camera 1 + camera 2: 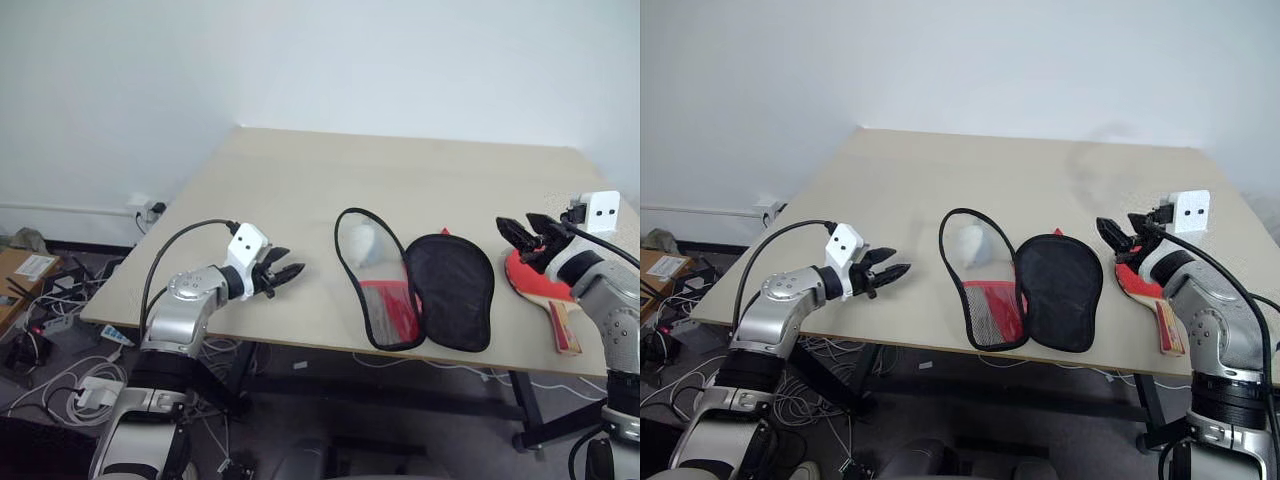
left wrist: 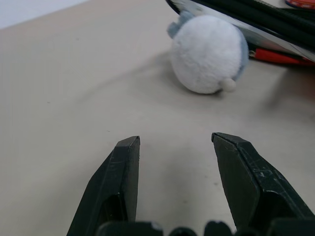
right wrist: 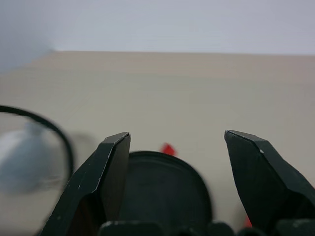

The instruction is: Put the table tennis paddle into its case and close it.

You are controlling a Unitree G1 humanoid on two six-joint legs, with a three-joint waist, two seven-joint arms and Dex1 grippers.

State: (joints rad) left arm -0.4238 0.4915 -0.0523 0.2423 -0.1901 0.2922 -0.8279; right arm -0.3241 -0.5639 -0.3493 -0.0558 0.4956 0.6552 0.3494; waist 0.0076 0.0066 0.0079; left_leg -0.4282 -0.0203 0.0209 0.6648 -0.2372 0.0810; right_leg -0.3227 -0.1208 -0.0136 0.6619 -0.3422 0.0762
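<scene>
The paddle (image 1: pixel 535 283) lies flat on the table (image 1: pixel 440 175) near its right front edge, directly under the right gripper (image 1: pixel 523 234), red rubber face up; its short wooden handle (image 1: pixel 564 326) points toward the front edge, past the gripper's wrist. The right gripper hangs well above the blade with its two black fingers (image 3: pixel 253 169) spread apart and nothing between them; they do not touch the rubber

The case (image 1: pixel 415 280) lies opened out flat on the table, between the two grippers and nearer the right one. The half closer to the right gripper shows its black lining (image 1: pixel 452 288). The other half, on the left gripper's side, is outlined by a black zipper rim (image 1: pixel 343 262) and shows pale see-through material with red at its near end (image 1: pixel 392 310). In the right wrist view the black half sits just ahead of the spread fingers

A small white fluffy ball (image 2: pixel 209 53) rests by the far end of the rimmed half, straight ahead of the left gripper (image 1: pixel 284 270) in the left wrist view. The left gripper hovers low over bare tabletop near the front edge, well apart from the case, fingers (image 2: pixel 120 177) parted and holding nothing
</scene>
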